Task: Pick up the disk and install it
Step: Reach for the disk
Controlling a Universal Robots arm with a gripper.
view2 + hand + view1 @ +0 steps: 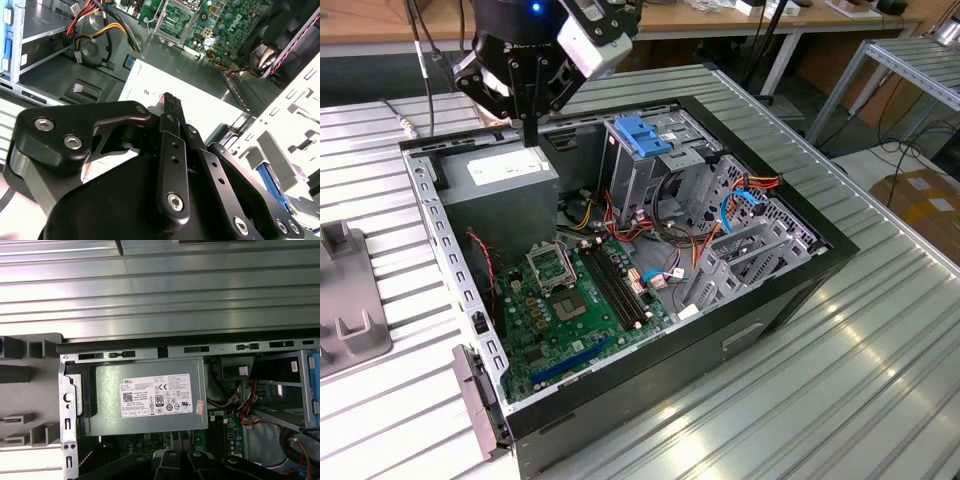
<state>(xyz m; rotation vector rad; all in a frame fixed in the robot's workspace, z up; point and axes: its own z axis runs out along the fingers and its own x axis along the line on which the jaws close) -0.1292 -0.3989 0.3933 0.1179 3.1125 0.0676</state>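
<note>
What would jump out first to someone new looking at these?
The open computer case lies on the ribbed metal table with its green motherboard exposed. The black gripper, shut and empty, hangs over the grey power supply at the case's far corner in the exterior view. A bright blue plastic piece tops the drive cage to the exterior view's right of it.

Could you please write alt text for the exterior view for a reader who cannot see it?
A robot gripper, shut and empty, hangs above the grey power supply of an open computer case lying on a metal table.
</note>
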